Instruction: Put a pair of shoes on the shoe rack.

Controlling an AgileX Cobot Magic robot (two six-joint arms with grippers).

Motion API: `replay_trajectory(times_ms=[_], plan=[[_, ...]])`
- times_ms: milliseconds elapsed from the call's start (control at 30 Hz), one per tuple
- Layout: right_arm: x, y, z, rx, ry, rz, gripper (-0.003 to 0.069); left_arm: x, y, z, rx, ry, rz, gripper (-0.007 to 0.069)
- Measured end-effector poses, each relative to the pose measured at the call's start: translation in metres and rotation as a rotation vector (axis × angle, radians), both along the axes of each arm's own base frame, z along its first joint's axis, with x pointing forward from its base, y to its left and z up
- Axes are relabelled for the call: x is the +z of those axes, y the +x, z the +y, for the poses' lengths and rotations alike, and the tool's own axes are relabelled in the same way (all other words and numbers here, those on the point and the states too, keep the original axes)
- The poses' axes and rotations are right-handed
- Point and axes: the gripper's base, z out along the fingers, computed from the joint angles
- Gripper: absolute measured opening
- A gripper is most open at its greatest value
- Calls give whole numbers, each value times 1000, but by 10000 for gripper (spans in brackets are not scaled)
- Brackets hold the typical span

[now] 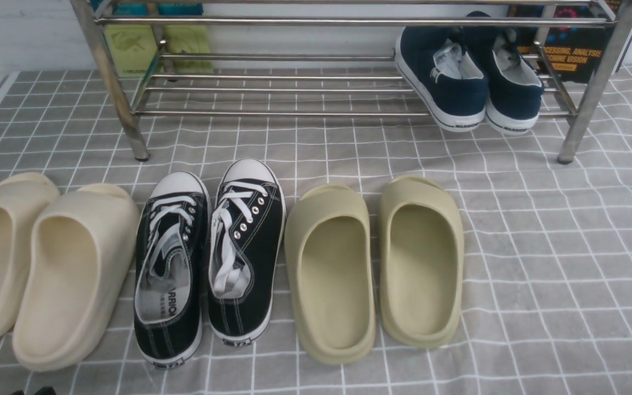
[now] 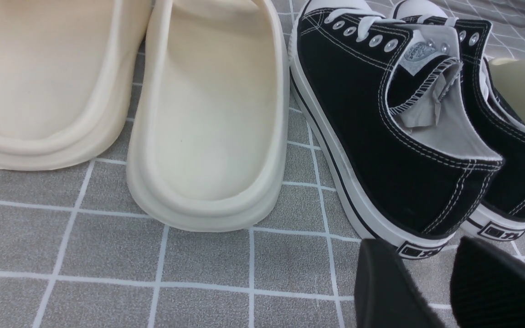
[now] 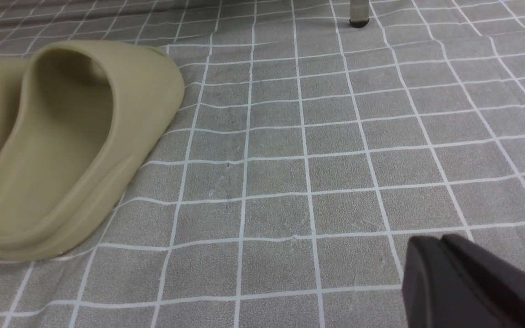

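Note:
The two navy blue slip-on shoes (image 1: 447,82) (image 1: 513,82) rest side by side on the right end of the silver shoe rack's (image 1: 294,22) lower bars, heels toward me, with white paper inside. My left gripper (image 2: 422,259) is open and empty, low over the cloth just behind the heel of the left black sneaker (image 2: 381,136); only its tips show at the bottom edge of the front view (image 1: 33,390). My right gripper (image 3: 431,248) is shut and empty above bare cloth, to the right of the olive slides (image 3: 71,136). It is out of the front view.
On the grey checked cloth (image 1: 541,247) stand, left to right, cream slides (image 1: 69,274), black lace-up sneakers (image 1: 206,252) and olive slides (image 1: 376,263). A rack leg's foot (image 3: 358,13) shows far ahead in the right wrist view. Books stand behind the rack.

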Motion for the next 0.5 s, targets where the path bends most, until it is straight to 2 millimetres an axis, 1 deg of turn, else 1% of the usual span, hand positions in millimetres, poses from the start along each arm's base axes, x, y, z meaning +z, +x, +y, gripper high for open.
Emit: replay_trajectory(times_ms=[500], plan=[[0,0,0,0,0,1,76,0,0,0,0,0,0,239]])
